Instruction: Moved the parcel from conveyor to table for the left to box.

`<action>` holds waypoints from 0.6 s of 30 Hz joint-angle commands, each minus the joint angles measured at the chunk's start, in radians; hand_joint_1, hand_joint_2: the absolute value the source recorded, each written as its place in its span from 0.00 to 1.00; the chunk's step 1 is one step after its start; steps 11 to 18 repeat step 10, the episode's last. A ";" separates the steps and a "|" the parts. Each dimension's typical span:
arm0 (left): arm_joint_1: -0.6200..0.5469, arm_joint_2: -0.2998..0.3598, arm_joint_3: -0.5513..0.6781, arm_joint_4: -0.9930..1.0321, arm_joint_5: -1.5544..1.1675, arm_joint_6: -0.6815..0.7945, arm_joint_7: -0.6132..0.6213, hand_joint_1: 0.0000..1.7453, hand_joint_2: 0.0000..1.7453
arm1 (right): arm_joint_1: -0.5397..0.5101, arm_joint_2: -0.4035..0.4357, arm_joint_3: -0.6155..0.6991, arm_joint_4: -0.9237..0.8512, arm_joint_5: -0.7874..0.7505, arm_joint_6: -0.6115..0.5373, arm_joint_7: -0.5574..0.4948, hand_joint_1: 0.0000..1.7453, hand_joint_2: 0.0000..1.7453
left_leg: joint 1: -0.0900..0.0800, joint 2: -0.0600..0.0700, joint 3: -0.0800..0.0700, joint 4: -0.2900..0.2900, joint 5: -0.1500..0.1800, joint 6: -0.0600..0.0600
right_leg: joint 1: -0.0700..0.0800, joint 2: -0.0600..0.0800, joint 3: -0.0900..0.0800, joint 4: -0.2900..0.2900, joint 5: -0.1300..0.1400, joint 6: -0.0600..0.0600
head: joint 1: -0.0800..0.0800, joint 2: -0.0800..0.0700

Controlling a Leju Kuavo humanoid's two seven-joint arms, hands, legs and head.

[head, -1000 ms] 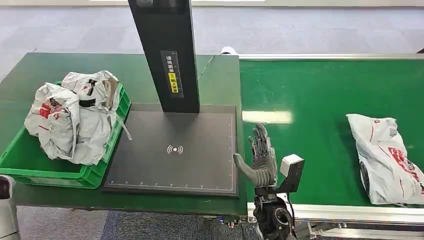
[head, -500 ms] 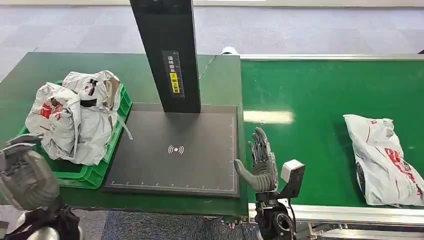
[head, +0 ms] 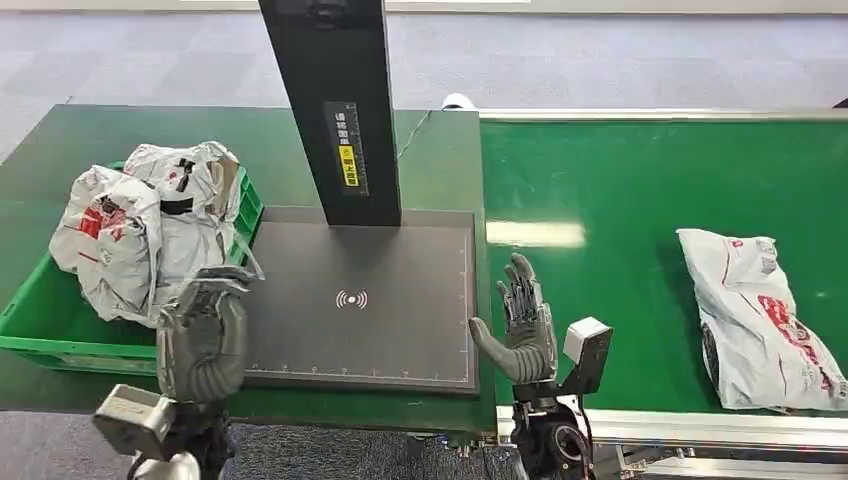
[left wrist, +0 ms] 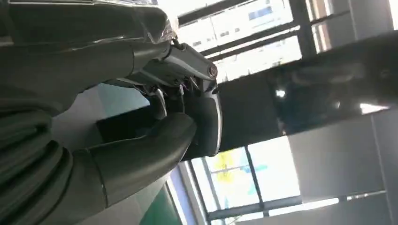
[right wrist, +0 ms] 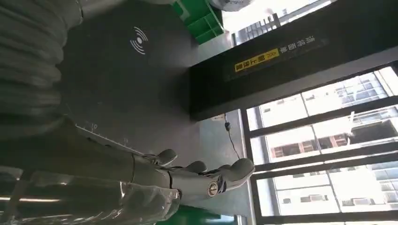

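Left edge of the green table: green plastic crate (head: 35, 325) heaped with crumpled white poly-bag parcels (head: 145, 235).

Left hand (head: 203, 335) hovers at the table's near edge, between the crate and the black scanner pad (head: 350, 300). Fingers curled in, nothing seen in them; the left wrist view suggests the same, though it is cramped and I would not swear to it.

Black upright post (head: 330, 100) stands at the back of the pad.

Right hand (head: 520, 325) is raised just beside the pad's right edge, at the conveyor's near left corner. Fingers spread and pointing up, palm bare.

White plastic mailer parcel with red print (head: 765, 320) lies on the green conveyor belt (head: 620, 180), far right, well apart from the right hand. Its long axis runs roughly away from the robot, slightly slanted.

Judgement: right hand is much the nearer; its reach must go rightward across the belt.
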 commanded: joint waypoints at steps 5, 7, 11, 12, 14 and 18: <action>-0.101 0.026 -0.217 0.255 -0.065 -0.060 0.039 1.00 1.00 | -0.057 -0.029 0.007 0.098 0.008 -0.006 -0.002 0.00 1.00 | 0.000 -0.003 0.002 -0.002 0.001 0.001 | 0.000 -0.003 0.003 -0.003 0.000 0.000 | 0.000 0.000; -0.112 0.022 -0.233 0.278 -0.106 -0.054 0.080 0.00 1.00 | -0.060 -0.028 0.010 0.098 0.006 -0.006 -0.004 0.00 1.00 | 0.000 -0.001 0.001 -0.001 0.001 0.000 | 0.000 -0.001 0.002 -0.001 0.000 0.000 | 0.000 0.000; -0.113 0.013 -0.201 0.304 -0.141 0.011 0.091 0.00 1.00 | -0.039 -0.031 0.013 0.062 0.001 -0.013 0.001 0.00 1.00 | 0.000 -0.002 0.002 -0.001 0.001 0.000 | 0.000 -0.002 0.002 -0.001 0.000 0.000 | 0.000 0.000; -0.113 0.013 -0.201 0.304 -0.141 0.011 0.091 0.00 1.00 | -0.039 -0.031 0.013 0.062 0.001 -0.013 0.001 0.00 1.00 | 0.000 -0.002 0.002 -0.001 0.001 0.000 | 0.000 -0.002 0.002 -0.001 0.000 0.000 | 0.000 0.000; -0.113 0.013 -0.201 0.304 -0.141 0.011 0.091 0.00 1.00 | -0.039 -0.031 0.013 0.062 0.001 -0.013 0.001 0.00 1.00 | 0.000 -0.002 0.002 -0.001 0.001 0.000 | 0.000 -0.002 0.002 -0.001 0.000 0.000 | 0.000 0.000; -0.113 0.013 -0.201 0.304 -0.141 0.011 0.091 0.00 1.00 | -0.039 -0.031 0.013 0.062 0.001 -0.013 0.001 0.00 1.00 | 0.000 -0.002 0.002 -0.001 0.001 0.000 | 0.000 -0.002 0.002 -0.001 0.000 0.000 | 0.000 0.000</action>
